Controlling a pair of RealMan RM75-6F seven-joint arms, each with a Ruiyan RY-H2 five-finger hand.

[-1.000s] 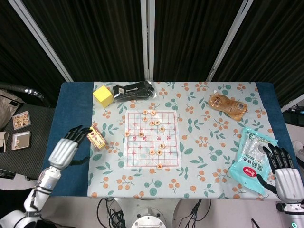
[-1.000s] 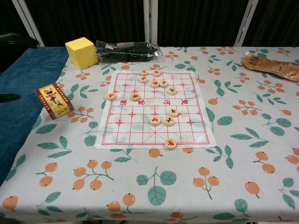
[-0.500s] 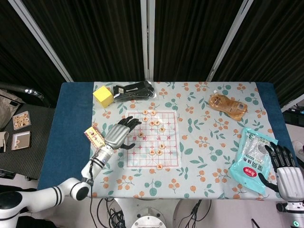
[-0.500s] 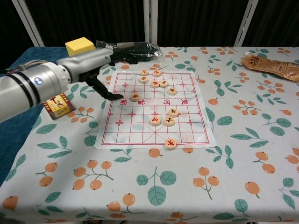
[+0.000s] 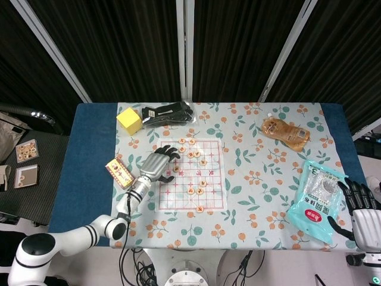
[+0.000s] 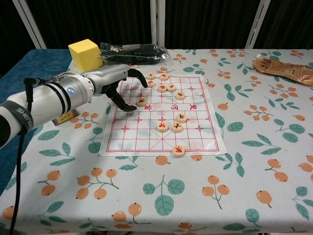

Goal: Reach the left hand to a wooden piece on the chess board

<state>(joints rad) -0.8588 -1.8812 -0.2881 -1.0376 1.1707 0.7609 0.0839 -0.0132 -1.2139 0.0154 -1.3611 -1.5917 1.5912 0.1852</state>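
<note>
The chess board (image 5: 178, 198) (image 6: 146, 137) is a white sheet with a red grid, and it carries several round wooden pieces (image 5: 191, 154). My left hand (image 5: 157, 165) (image 6: 113, 84) hovers over the board's left edge, holding nothing, with its fingers apart and curved downward. In the chest view its thumb tip is just left of one wooden piece (image 6: 142, 102), and I cannot tell whether they touch. The piece that lay at the board's left rim is hidden under the hand. My right hand (image 5: 361, 210) sits at the table's lower right with its fingers spread.
A yellow cube (image 5: 129, 120) (image 6: 85, 54) and a black bag (image 5: 168, 113) (image 6: 137, 51) lie behind the board. A small card box (image 5: 119, 173) is left of my left forearm. At the right are a brown pouch (image 5: 286, 132) (image 6: 286, 68) and a blue-white packet (image 5: 315, 199).
My left arm swung in from the table's left edge, past the card box, to the board's left side, then settled slightly further in. My right hand drifted a little toward the right.
</note>
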